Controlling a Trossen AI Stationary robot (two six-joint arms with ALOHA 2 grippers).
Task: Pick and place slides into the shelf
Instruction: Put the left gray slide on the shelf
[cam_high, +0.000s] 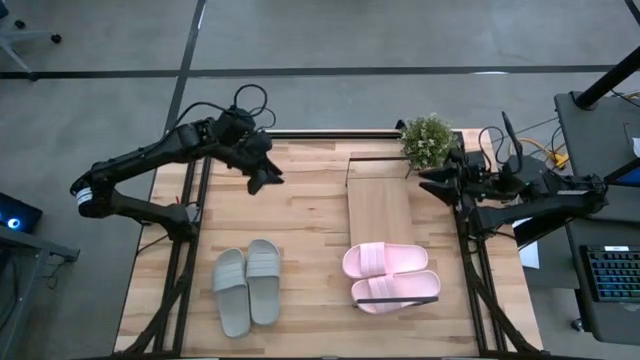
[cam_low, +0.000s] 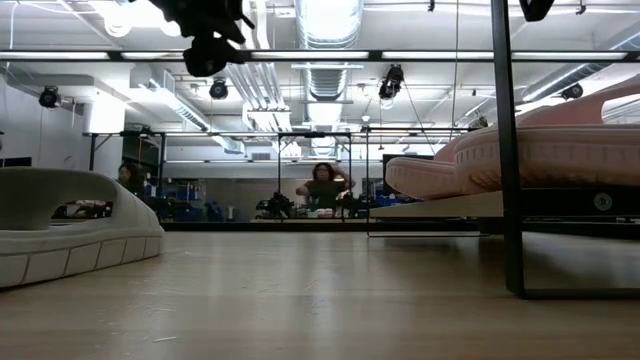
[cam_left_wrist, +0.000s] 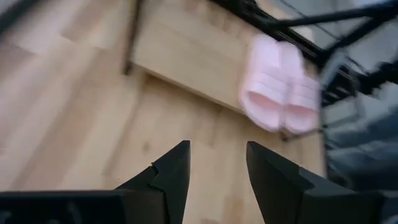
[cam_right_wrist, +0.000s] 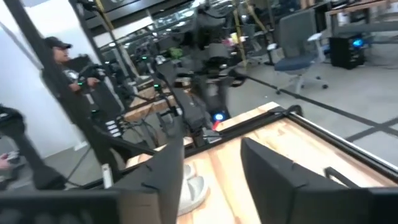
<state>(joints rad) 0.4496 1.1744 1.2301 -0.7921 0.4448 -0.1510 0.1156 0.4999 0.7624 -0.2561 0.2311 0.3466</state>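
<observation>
The shelf (cam_high: 378, 205) is a long light-wood board in a thin black frame, right of the table's middle. The pale pink pair (cam_high: 390, 275) lies side by side on its near end, soles down, and also shows in the low view (cam_low: 540, 150) and the left wrist view (cam_left_wrist: 283, 84). The grey-green pair (cam_high: 247, 285) rests soles down on the tabletop near the left front; one of them (cam_low: 70, 225) shows in the low view. My left gripper (cam_high: 265, 178) hovers open above the table's far left part (cam_left_wrist: 217, 158). My right gripper (cam_high: 430, 180) hovers open by the shelf's far right side (cam_right_wrist: 211, 162).
A small potted plant (cam_high: 427, 140) stands at the table's far edge beside the shelf's far end, close to my right gripper. Bare planks (cam_high: 290, 215) lie between the two pairs. The shelf's black frame leg (cam_low: 505, 150) stands upright. People (cam_low: 322, 185) are in the room beyond.
</observation>
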